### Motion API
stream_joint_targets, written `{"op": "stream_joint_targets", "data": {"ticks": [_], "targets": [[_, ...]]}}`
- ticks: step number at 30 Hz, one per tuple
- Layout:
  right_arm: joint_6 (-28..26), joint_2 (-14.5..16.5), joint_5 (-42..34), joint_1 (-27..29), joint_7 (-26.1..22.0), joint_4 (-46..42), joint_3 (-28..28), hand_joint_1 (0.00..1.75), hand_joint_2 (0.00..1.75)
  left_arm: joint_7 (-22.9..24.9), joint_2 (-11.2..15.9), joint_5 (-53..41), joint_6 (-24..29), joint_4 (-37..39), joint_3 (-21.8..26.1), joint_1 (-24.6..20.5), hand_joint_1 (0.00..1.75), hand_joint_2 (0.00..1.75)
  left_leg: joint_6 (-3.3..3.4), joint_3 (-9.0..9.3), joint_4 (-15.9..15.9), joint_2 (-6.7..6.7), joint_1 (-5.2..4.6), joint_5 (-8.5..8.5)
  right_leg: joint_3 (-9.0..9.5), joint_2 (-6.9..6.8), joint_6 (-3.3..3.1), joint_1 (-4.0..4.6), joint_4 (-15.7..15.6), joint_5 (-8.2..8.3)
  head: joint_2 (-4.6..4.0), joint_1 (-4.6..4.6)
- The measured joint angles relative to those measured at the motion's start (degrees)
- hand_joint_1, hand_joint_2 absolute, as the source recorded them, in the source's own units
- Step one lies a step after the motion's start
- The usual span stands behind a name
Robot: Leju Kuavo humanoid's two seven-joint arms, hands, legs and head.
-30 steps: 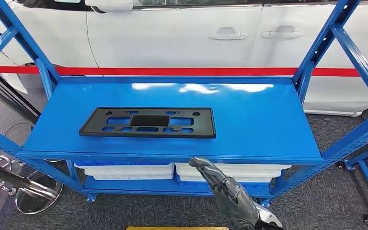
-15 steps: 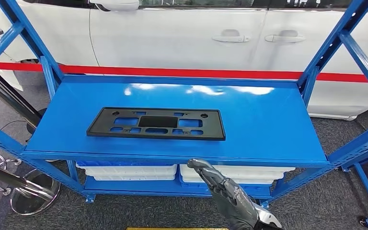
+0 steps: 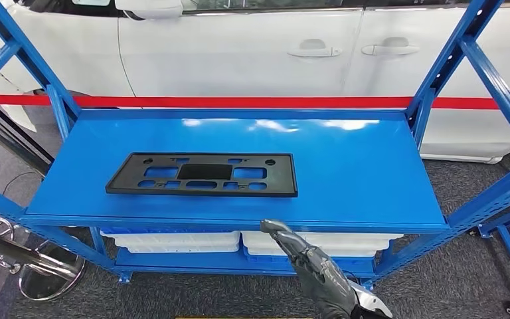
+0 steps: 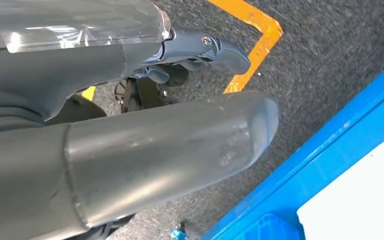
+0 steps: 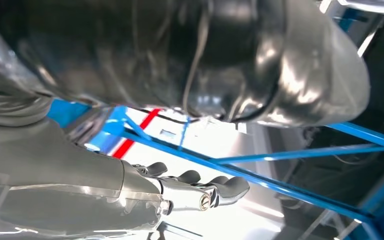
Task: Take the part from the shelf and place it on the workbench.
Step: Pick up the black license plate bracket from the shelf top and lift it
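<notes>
- The flat black rectangular plastic part (image 3: 202,175), pierced with cut-outs, lies on the glossy blue steel shelf (image 3: 345,166), left of centre and closer to the near edge; I judge this a flat, reachable resting pose for pick-up.
- My right hand (image 3: 312,266), dark-fingered on a silver arm, hovers below and in front of the shelf's near edge, right of the part and well apart from it. Its fingers are stretched out straight and hold nothing.
- The right wrist view adds the straight fingertips (image 5: 215,187) against the blue frame, confirming an empty palm.
- My left hand (image 4: 145,150) appears in the left wrist view, hanging over grey carpet with an orange floor line (image 4: 252,45). The thick thumb is extended and nothing is gripped; I take the hand as open.
- White plastic bins (image 3: 172,240) sit on the lower tier; a white car (image 3: 239,46) stands beyond.
- The grasp is not yet begun, I judge.
</notes>
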Motion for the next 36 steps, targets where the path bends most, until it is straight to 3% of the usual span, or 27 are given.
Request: {"op": "stream_joint_targets", "data": {"ticks": [1,2,4,6,7,10,12,15,16,17,18,20,21,23,26,28,30,31,32,33,36], "targets": [[0.0,0.0,0.1,0.0,0.2,0.3,0.0,0.00,0.00,0.0,0.0,0.0,0.0,0.0,0.0,0.0,0.00,0.00,-0.03,-1.01,1.9,0.00,0.00,-0.22,0.02,0.02,-0.02,0.06,0.0,-0.02,0.00,0.00],[0.0,0.0,0.2,0.0,0.3,0.7,0.0,0.00,0.00,0.0,0.0,0.0,0.0,0.0,0.0,0.1,0.00,0.00,0.04,-0.92,1.5,0.00,0.00,0.80,0.08,0.05,-0.02,0.10,0.0,-0.04,0.00,0.00],[0.0,0.0,0.2,0.0,0.4,1.1,0.0,0.00,0.00,0.0,0.0,0.0,0.1,0.0,0.0,0.1,0.00,0.00,0.48,2.19,-5.4,0.00,-0.04,5.03,0.32,0.13,0.06,0.15,0.0,-0.13,0.00,0.00],[0.0,0.0,0.2,0.0,0.4,1.3,0.0,0.00,0.00,0.0,0.1,0.0,0.1,0.0,0.0,0.0,0.00,0.00,1.01,5.53,-12.5,-0.02,-0.30,7.60,0.43,0.15,0.38,0.36,0.1,-0.27,0.00,0.00],[0.0,0.0,0.3,0.0,0.4,1.4,0.0,0.00,0.00,0.0,0.1,0.0,0.1,0.0,0.0,-0.1,0.00,0.00,1.22,6.27,-14.1,-0.05,-0.44,7.88,0.39,0.14,0.63,0.42,0.1,-0.28,0.00,0.00],[-0.4,-0.1,1.0,-0.1,1.3,1.8,0.0,0.00,0.00,0.0,0.0,-0.1,0.1,0.0,0.0,0.0,0.00,0.00,1.98,6.46,-15.0,-0.07,-0.43,8.11,0.39,0.16,1.55,0.41,0.1,-0.24,0.00,0.00],[-1.2,-0.1,2.1,-0.9,3.0,2.7,0.2,0.00,0.00,0.0,0.0,-0.4,0.0,0.0,0.0,0.0,0.00,0.00,2.78,6.68,-15.7,0.06,-0.09,8.64,-0.63,0.16,2.04,0.43,2.4,-2.01,0.00,0.01],[-3.0,0.2,3.7,-4.3,6.8,6.8,1.6,0.00,1.31,0.0,0.0,-1.1,-0.4,0.0,-0.2,-0.1,0.00,0.00,3.16,6.60,-15.9,0.33,-0.10,8.86,-5.69,0.11,2.45,0.19,13.0,-7.29,0.00,0.01],[-3.9,0.5,4.5,-5.9,8.2,8.8,2.4,0.00,1.75,0.0,0.0,-1.4,-0.6,0.0,-0.3,-0.1,0.00,0.00,3.16,6.56,-15.8,0.39,-0.14,8.86,-6.97,0.10,2.53,0.13,15.6,-7.91,0.00,0.01],[-5.0,0.9,5.4,-7.7,9.2,11.0,3.2,0.00,1.75,0.0,0.1,-1.6,-0.7,0.0,-0.6,-0.1,0.00,0.00,3.13,6.54,-15.7,0.41,-0.16,8.84,-7.30,0.09,2.55,0.09,16.2,-7.37,0.00,0.01],[-6.0,1.4,6.3,-9.7,10.1,13.3,4.0,0.00,1.75,0.1,0.1,-1.9,-0.9,0.0,-0.9,-0.2,0.00,0.00,3.06,6.55,-15.6,0.39,-0.15,8.79,-6.46,0.08,2.51,0.06,14.5,-5.72,0.00,0.01],[-8.3,2.5,8.3,-13.9,11.2,17.9,5.9,0.00,1.75,0.2,0.1,-2.6,-1.3,0.0,-1.5,-0.5,0.00,0.00,2.74,6.54,-15.2,0.30,-0.21,8.59,-2.69,0.10,2.21,0.05,6.8,-1.69,0.00,0.02],[-9.5,3.2,9.4,-16.0,11.7,20.0,6.9,0.00,1.75,0.3,0.2,-2.9,-1.4,0.0,-1.8,-0.7,0.00,0.00,2.50,6.41,-14.9,0.23,-0.32,8.46,-1.12,0.14,2.00,0.11,3.5,-0.49,0.00,0.02],[-12.3,4.5,12.6,-19.8,13.1,24.1,8.7,0.00,1.75,0.3,0.6,-3.3,-1.5,0.0,-2.4,-1.0,0.00,0.00,1.89,6.04,-14.6,0.15,-0.51,8.42,-0.13,0.28,1.54,0.31,0.8,-0.16,0.00,0.01],[-17.1,7.1,19.5,-25.1,15.9,30.3,11.3,0.00,1.75,0.4,1.4,-3.7,-1.7,0.0,-3.3,-1.2,0.00,0.00,0.84,5.57,-14.1,0.16,-0.31,8.01,-0.36,0.37,0.55,0.30,0.4,0.18,0.00,0.01],[-20.1,9.0,24.1,-28.3,17.5,34.2,12.7,0.00,1.75,0.6,1.8,-4.0,-1.8,0.0,-3.8,-1.4,0.00,0.00,0.19,3.72,-10.1,0.15,-0.14,5.57,-0.30,0.25,-0.10,0.14,0.1,0.37,0.00,0.00],[-22.4,10.7,27.1,-30.6,18.2,37.8,13.8,0.00,1.75,0.7,2.2,-4.3,-1.9,0.0,-4.3,-1.5,0.00,0.00,-0.26,0.05,-2.4,0.16,-0.08,2.14,-0.34,0.12,-0.40,0.27,0.1,0.35,0.00,0.00],[-23.2,11.4,28.2,-31.4,18.4,39.5,14.2,0.00,1.75,0.7,2.4,-4.3,-1.9,0.0,-4.6,-1.5,0.00,0.00,-0.37,-1.60,0.7,0.16,-0.07,1.26,-0.34,0.07,-0.45,0.36,0.1,0.34,0.00,0.00],[-23.9,11.9,29.0,-32.1,18.5,41.0,14.6,0.00,1.75,0.6,2.6,-4.4,-1.9,0.0,-4.7,-1.4,0.00,0.00,-0.36,-2.43,2.0,0.16,-0.07,1.47,-0.30,0.06,-0.50,0.45,0.1,0.30,0.00,0.00],[-24.3,12.5,29.6,-32.7,18.6,42.3,15.0,0.00,1.75,0.6,2.8,-4.3,-1.9,0.0,-4.9,-1.4,0.00,0.00,-0.23,-2.13,0.9,0.16,-0.08,2.84,-0.22,0.06,-0.54,0.53,0.1,0.27,0.00,0.00],[-25.0,13.7,30.4,-34.4,18.7,44.7,15.7,0.00,1.75,0.5,3.4,-4.3,-2.0,0.0,-5.3,-1.4,0.00,0.00,0.65,2.74,-10.3,0.15,-0.28,8.74,-0.01,0.16,-0.48,0.78,0.2,0.10,0.00,0.00]]}}
